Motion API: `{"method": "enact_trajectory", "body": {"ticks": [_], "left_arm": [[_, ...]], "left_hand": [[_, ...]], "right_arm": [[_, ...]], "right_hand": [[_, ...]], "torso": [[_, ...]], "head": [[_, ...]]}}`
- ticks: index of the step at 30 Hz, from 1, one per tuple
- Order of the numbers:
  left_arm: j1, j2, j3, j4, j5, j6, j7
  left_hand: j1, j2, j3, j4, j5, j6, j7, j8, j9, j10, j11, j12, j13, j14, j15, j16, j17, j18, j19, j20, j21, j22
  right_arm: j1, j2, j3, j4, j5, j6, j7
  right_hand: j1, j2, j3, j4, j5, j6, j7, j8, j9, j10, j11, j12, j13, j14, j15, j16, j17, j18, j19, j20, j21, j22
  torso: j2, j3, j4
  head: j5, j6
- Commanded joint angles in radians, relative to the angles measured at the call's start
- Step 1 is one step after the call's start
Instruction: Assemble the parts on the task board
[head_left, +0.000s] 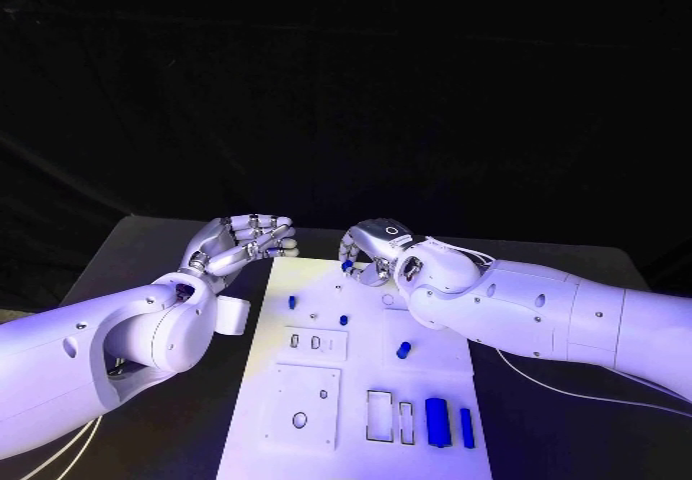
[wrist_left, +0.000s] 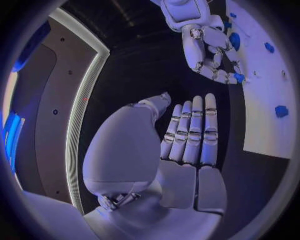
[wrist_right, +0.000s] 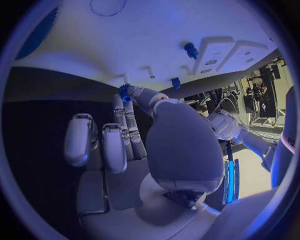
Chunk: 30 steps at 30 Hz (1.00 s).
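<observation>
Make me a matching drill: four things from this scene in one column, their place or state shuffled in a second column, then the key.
Things
1. left robot hand
2. right robot hand
3. two long blue parts
4. task board

Place or state
A. lying side by side at the board's near right
B. white, in the middle of the black table
C. holds nothing, beside the board's far left corner
D. pinches a small blue part at the board's far end

Pairs: 1-C, 2-D, 3-A, 4-B
</observation>
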Motion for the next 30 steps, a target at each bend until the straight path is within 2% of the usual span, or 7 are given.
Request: {"method": "enact_trajectory", "body": {"ticks": [1,12,17,26,30], "left_arm": [[0.003,0.002,0.001,0.0,0.003,0.019,0.004],[0.005,0.003,0.001,-0.004,0.003,0.018,0.004],[0.006,0.003,0.001,-0.006,0.003,0.017,0.004],[0.007,0.004,0.001,-0.007,0.003,0.018,0.004],[0.007,0.004,0.001,-0.007,0.003,0.018,0.004]], "left_hand": [[-0.009,-0.003,0.007,0.0,0.001,-0.001,0.005,-0.006,-0.001,0.006,0.0,-0.003,-0.001,-0.005,0.003,-0.003,0.001,0.0,-0.009,0.001,-0.001,-0.001],[-0.009,-0.003,0.007,0.0,0.001,-0.001,0.005,-0.006,-0.001,0.006,0.0,-0.003,-0.001,-0.005,0.003,-0.003,0.001,0.0,-0.009,0.001,-0.001,-0.001],[-0.009,-0.003,0.007,0.0,0.001,-0.001,0.005,-0.006,-0.001,0.006,0.0,-0.003,-0.001,-0.005,0.003,-0.003,0.001,0.0,-0.009,0.001,-0.001,-0.001],[-0.009,-0.003,0.007,0.0,0.001,-0.001,0.005,-0.006,-0.001,0.006,0.0,-0.003,-0.001,-0.005,0.003,-0.003,0.001,0.0,-0.009,0.001,-0.001,-0.001],[-0.009,-0.003,0.007,0.0,0.001,-0.001,0.005,-0.006,-0.001,0.006,0.0,-0.003,-0.001,-0.005,0.003,-0.003,0.001,0.0,-0.009,0.001,-0.001,-0.001]], "right_arm": [[-0.001,0.002,0.0,0.0,0.0,0.032,0.007],[-0.002,0.001,-0.001,0.0,0.006,0.069,0.005],[-0.002,0.003,-0.001,-0.005,0.007,0.07,0.003],[-0.002,0.022,-0.001,-0.028,0.011,0.042,0.006],[-0.002,0.028,-0.001,-0.033,0.014,0.042,0.008]], "right_hand": [[-0.012,-0.003,0.006,-0.002,-0.004,-0.001,0.0,0.002,0.002,0.017,-0.014,0.007,0.016,0.049,-0.003,0.006,0.001,-0.014,-0.001,-0.006,0.006,0.002],[-0.017,-0.006,0.007,-0.001,-0.007,-0.004,0.0,0.002,0.004,0.016,-0.013,0.006,0.017,0.049,-0.002,0.006,0.0,-0.014,-0.001,-0.006,0.007,0.004],[-0.021,-0.008,0.007,0.0,-0.009,-0.007,0.001,0.001,0.006,0.014,-0.013,0.004,0.017,0.049,-0.002,0.007,0.001,-0.014,-0.003,-0.006,0.006,0.002],[-0.041,-0.028,0.028,0.0,-0.028,-0.065,0.025,-0.028,0.013,-0.042,0.011,-0.017,0.006,0.044,0.017,0.006,-0.013,-0.01,-0.019,0.009,-0.008,-0.013],[-0.043,-0.031,0.03,0.0,-0.034,-0.071,0.027,-0.031,0.014,-0.048,0.013,-0.017,0.004,0.044,0.019,0.007,-0.013,-0.01,-0.02,0.012,-0.009,-0.014]], "torso": [[0.001,0.0003,-0.0008],[0.002,0.0003,-0.0011],[0.003,0.0004,-0.0008],[0.004,-0.0004,0.0015],[0.004,-0.001,0.0002]], "head": [[0.002,-0.003],[0.004,-0.006],[0.003,-0.005],[0.001,-0.003],[0.003,-0.005]]}}
